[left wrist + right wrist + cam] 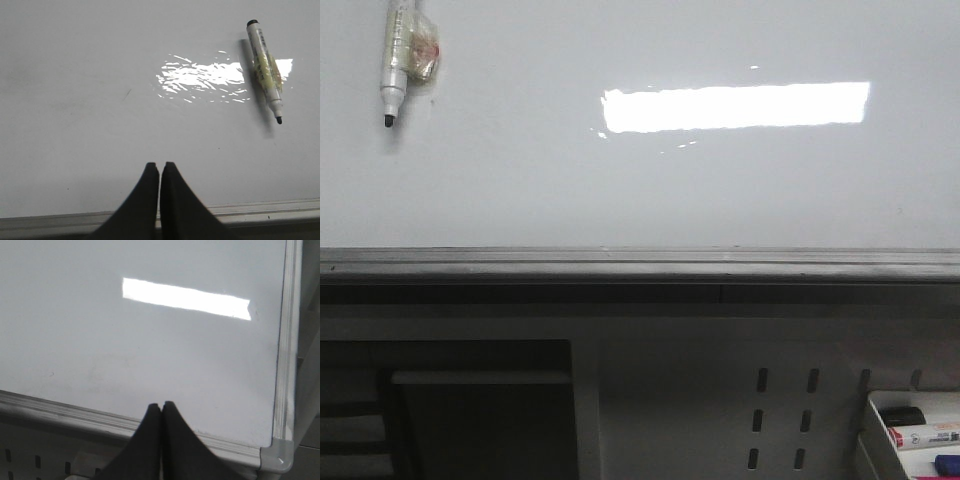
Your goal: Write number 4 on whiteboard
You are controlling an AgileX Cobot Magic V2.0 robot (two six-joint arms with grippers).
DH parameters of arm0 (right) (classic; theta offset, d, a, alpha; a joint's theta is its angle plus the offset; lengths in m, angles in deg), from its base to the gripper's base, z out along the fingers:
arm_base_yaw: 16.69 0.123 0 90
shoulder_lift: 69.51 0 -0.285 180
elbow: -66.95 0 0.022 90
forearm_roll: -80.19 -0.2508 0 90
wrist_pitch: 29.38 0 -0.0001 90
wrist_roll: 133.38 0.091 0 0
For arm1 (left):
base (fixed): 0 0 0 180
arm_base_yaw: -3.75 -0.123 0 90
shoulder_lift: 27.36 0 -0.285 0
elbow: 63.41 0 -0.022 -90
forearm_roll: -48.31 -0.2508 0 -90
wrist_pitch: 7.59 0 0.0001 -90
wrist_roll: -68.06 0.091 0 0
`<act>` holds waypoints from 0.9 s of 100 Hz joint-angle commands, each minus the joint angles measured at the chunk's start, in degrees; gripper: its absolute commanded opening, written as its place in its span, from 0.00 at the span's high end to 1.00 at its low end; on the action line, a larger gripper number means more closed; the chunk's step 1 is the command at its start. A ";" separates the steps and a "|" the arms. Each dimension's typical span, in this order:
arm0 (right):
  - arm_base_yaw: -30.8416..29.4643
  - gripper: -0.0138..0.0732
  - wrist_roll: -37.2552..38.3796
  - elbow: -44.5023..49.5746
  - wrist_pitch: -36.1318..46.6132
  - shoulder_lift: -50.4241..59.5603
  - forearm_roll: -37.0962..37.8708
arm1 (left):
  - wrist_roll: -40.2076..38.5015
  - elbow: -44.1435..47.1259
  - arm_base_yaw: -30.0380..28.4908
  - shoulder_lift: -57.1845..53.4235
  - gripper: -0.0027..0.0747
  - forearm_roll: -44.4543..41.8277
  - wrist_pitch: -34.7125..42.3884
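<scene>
The whiteboard [520,180] fills the scene, blank, with no number 4 drawn yet. A marker [395,60] hangs at its far left, tip down, apparently taped on. It looks light, rigid and smooth-barrelled, so it may slip; the upper barrel, clear of the tape [420,55], seems the best place to grasp. Both the left end effector [160,172] and the right end effector [161,412] are clenched on nothing, near the board's bottom rail [640,262].
</scene>
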 commanded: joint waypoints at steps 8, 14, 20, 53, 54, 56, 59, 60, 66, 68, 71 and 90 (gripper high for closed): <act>-0.25 0.92 -0.14 1.24 4.58 1.25 0.51 | -0.51 1.65 -0.15 -1.53 0.99 0.08 4.19; -0.25 0.92 -0.14 1.24 4.58 1.25 0.51 | -0.51 1.65 -0.15 -1.53 0.99 0.08 4.19; -0.25 0.92 -0.14 1.24 4.58 1.25 0.51 | -0.51 1.65 -0.15 -1.53 0.99 0.08 4.19; -0.25 0.92 -0.14 1.24 4.58 1.25 0.51 | -0.51 1.65 -0.15 -1.53 0.99 0.08 4.19; -0.25 0.92 -0.14 1.24 4.58 1.25 0.51 | -0.51 1.65 -0.15 -1.53 0.99 0.08 4.19; -0.25 0.92 -0.14 1.24 4.58 1.25 0.51 | -0.51 1.65 -0.15 -1.53 0.99 0.08 4.19; -0.25 0.92 -0.14 1.24 4.58 1.25 0.51 | -0.51 1.65 -0.15 -1.53 0.99 0.08 4.19; -0.25 0.92 -0.14 1.24 4.58 1.25 0.51 | -0.51 1.65 -0.15 -1.53 0.99 0.08 4.19; -0.25 0.92 -0.14 1.24 4.85 1.25 0.51 | -0.51 1.65 -0.15 -1.53 0.99 0.08 4.19; -0.25 0.92 -0.14 1.24 4.98 1.25 0.51 | -0.51 1.65 -0.15 -1.53 0.99 0.08 4.19; -0.25 0.92 -0.14 1.24 4.98 1.25 0.51 | -0.51 1.65 -0.15 -1.53 0.99 0.08 4.19; -0.25 0.92 -0.03 1.24 5.08 1.25 -0.91 | -0.51 1.65 -0.15 -1.53 0.99 0.08 4.19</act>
